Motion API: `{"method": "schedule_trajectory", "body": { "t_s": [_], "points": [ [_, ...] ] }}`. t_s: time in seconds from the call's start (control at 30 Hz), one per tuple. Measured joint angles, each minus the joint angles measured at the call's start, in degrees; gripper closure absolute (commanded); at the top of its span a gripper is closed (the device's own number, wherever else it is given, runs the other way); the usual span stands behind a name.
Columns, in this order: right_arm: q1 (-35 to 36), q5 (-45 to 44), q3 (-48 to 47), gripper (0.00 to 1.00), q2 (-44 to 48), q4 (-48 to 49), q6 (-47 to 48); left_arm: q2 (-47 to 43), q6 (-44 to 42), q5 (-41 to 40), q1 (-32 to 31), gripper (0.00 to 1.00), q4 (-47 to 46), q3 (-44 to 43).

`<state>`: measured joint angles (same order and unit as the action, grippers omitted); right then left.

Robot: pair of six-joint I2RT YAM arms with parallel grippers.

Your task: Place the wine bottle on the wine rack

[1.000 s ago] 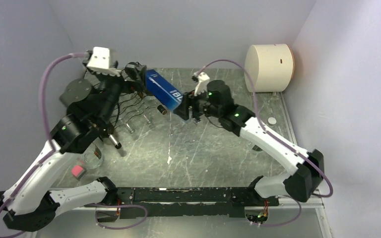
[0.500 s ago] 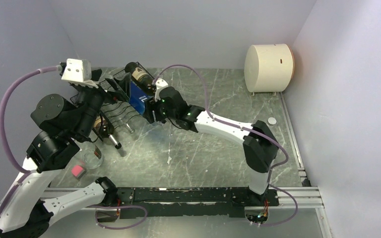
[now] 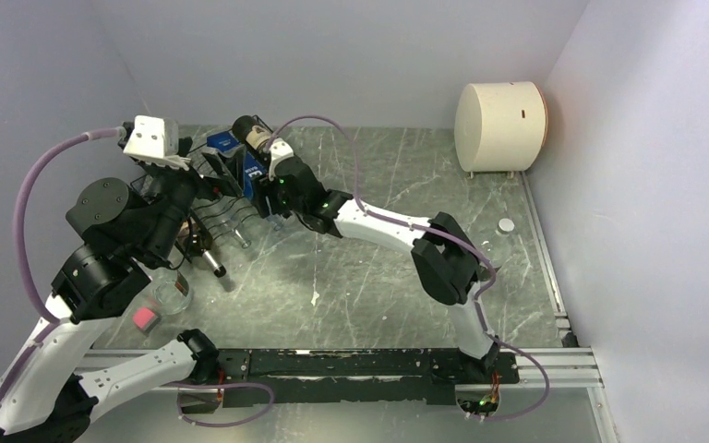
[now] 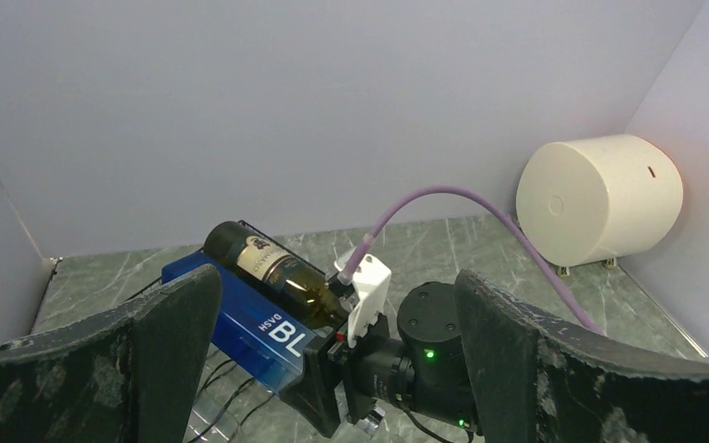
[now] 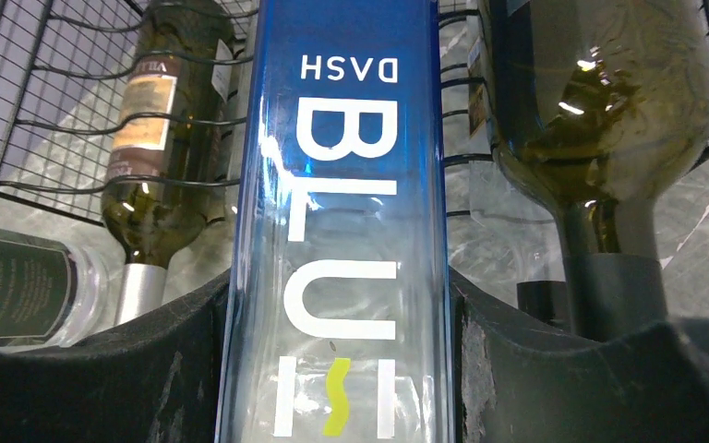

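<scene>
Black wire forms the wine rack (image 3: 226, 210), which stands on the far left part of the grey surface (image 3: 369, 277). The left tool (image 4: 334, 286) hovers above the left end of the rack, its fingers (image 4: 171, 341) wide apart and nothing between them. On the surface in front of the rack, towards the arm bases, lie a clear glass (image 3: 175, 293) and a small pink block (image 3: 145, 319).

The right wrist view shows, from left to right, a bottle with a dark "Barra" label (image 5: 28, 286) lying low beside the rack, then a green bottle with a brown label (image 5: 162, 120) lying in the rack. Next comes the blue wine bottle (image 5: 337, 185), printed "BLU DASH". Its far end reaches in among the rods of the rack, between the brown-labelled bottle and a large green bottle (image 5: 600, 92) that also lies in the rack. The right tool (image 5: 337, 369) is clamped on the near end of the blue bottle, outside the rack. Whether the bottle already rests on the rods I cannot tell.

Well apart from the rack, to its right near the back wall, stands a cream cylinder (image 3: 498, 125), and nearer to the arm bases than this cylinder stands a clear bottle with a white cap (image 3: 506, 224).
</scene>
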<state>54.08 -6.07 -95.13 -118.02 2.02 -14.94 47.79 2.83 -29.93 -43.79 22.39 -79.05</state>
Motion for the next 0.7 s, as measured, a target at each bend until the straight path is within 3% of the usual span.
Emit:
{"method": "schedule_trajectory", "body": {
  "t_s": [0.4,0.53,0.63,0.7],
  "points": [
    [0.26,-2.03,-4.44,1.0,-6.25,0.72,0.7,0.59,0.02,-0.09,0.0,0.0,0.26,0.04],
    [0.42,-2.67,-5.51,0.74,-7.28,0.96,0.68,0.63,0.04,-0.04,0.0,0.0,0.28,0.04],
    [0.46,-2.75,-5.51,0.45,-7.28,0.98,0.7,0.35,0.04,-0.07,0.0,0.0,0.26,0.07],
    [0.46,-2.75,-5.51,0.34,-7.28,0.94,0.68,0.2,0.04,-0.04,0.0,0.0,0.26,0.11]
  ]
}}
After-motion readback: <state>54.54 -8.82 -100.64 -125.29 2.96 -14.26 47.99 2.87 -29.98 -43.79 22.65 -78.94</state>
